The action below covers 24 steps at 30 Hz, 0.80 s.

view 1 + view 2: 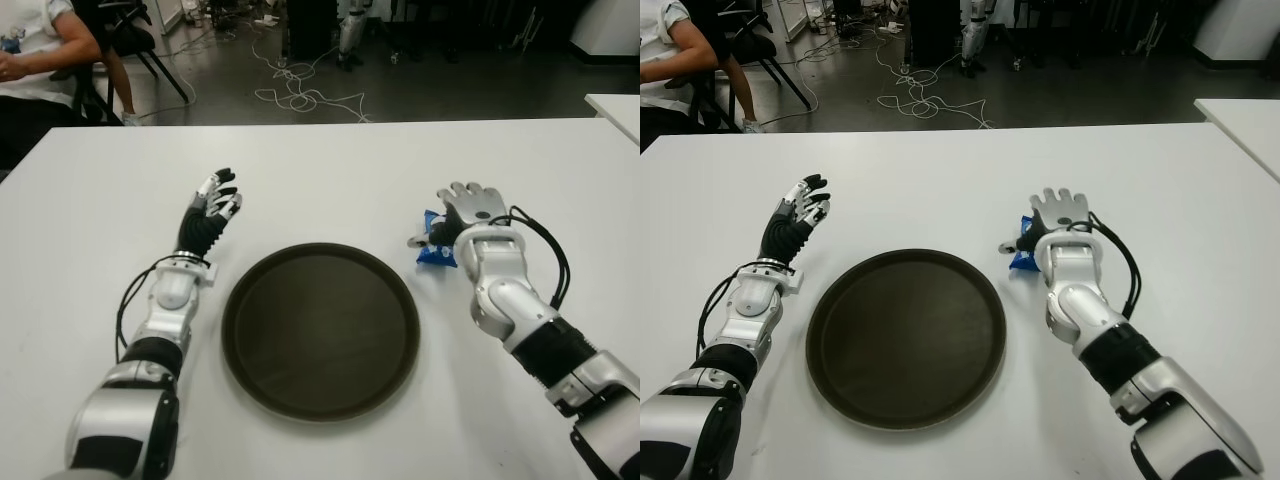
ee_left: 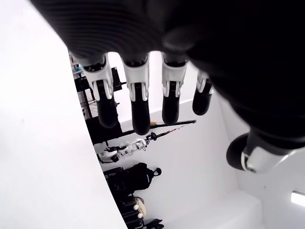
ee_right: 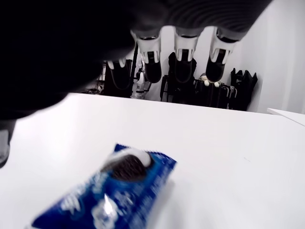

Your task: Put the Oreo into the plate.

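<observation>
A blue Oreo packet (image 3: 107,195) lies flat on the white table (image 1: 330,180), just right of the round dark plate (image 1: 320,328). My right hand (image 1: 462,215) hovers right over the Oreo packet (image 1: 434,247) with its fingers spread; they do not close on it, and the hand covers most of the pack in the eye views. My left hand (image 1: 212,205) shows left of the plate, its fingers (image 2: 136,107) extended and holding nothing. The plate has nothing in it.
A seated person (image 1: 35,60) is at the far left corner beyond the table. Cables (image 1: 300,90) lie on the floor behind. Another white table's corner (image 1: 615,105) shows at the far right.
</observation>
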Motion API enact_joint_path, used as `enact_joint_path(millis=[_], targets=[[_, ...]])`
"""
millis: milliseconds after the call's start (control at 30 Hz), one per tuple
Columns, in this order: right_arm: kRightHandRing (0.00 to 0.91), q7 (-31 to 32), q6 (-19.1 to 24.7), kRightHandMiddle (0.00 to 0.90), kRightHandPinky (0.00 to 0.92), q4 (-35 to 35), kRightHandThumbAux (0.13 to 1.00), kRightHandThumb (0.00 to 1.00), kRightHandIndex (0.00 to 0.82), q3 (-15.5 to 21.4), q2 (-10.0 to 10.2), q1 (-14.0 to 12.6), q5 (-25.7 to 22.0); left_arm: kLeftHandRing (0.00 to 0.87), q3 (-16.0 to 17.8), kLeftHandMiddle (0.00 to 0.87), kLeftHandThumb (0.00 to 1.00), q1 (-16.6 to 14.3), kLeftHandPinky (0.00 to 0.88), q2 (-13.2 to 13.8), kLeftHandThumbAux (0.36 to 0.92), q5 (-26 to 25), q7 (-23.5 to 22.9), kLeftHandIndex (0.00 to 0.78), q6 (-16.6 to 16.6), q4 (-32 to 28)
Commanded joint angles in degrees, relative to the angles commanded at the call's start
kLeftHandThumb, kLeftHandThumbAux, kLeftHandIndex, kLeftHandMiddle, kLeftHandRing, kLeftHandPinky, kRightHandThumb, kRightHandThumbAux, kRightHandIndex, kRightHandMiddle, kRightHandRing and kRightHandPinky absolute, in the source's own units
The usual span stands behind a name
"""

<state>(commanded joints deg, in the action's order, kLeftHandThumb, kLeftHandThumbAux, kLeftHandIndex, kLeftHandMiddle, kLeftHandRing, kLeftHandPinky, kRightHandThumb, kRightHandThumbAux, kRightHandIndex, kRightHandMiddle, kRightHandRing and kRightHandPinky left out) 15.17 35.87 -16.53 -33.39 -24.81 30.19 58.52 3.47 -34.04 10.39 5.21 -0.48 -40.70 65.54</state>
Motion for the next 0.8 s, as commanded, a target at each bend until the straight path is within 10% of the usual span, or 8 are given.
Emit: enact_joint_path(millis=[800], targets=[[0.102,-3.1,-1.12,0.074,0.147,-1.42,0.419,0.0,0.058,4.3,-0.31,-1.33,-0.99,0.156,-0.45,0.149,0.472,0.01,0.193,0.38,0.473,1.2,0.95,0.1,-0.25,-0.06]])
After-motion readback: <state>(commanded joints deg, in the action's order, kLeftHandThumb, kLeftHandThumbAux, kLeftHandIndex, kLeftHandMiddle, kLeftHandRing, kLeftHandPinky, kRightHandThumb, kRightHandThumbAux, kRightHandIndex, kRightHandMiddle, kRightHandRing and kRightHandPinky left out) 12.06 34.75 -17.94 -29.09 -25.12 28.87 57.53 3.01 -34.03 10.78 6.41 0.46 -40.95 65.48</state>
